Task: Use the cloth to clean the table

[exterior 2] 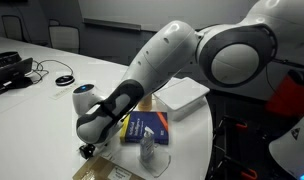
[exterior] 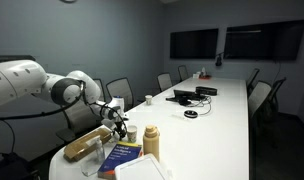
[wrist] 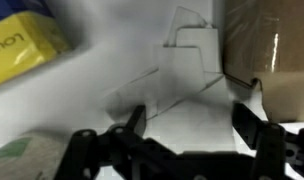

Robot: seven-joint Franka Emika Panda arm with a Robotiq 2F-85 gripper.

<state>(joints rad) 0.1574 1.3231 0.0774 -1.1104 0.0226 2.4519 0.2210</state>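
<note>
A flat tan cardboard box lies at the near rounded end of the long white table. My gripper hangs just above the table beside the cardboard box's far end. In the wrist view the gripper is open and empty, with crumpled white paper between its fingers. A tan surface that looks like the cardboard box lies just past the right finger. In an exterior view the arm reaches down and the gripper is low at the table's edge.
A blue book lies next to the cardboard box and also shows in an exterior view. An upright tan bottle and a small white cup stand close by. A white box sits behind the book. Grey chairs ring the table.
</note>
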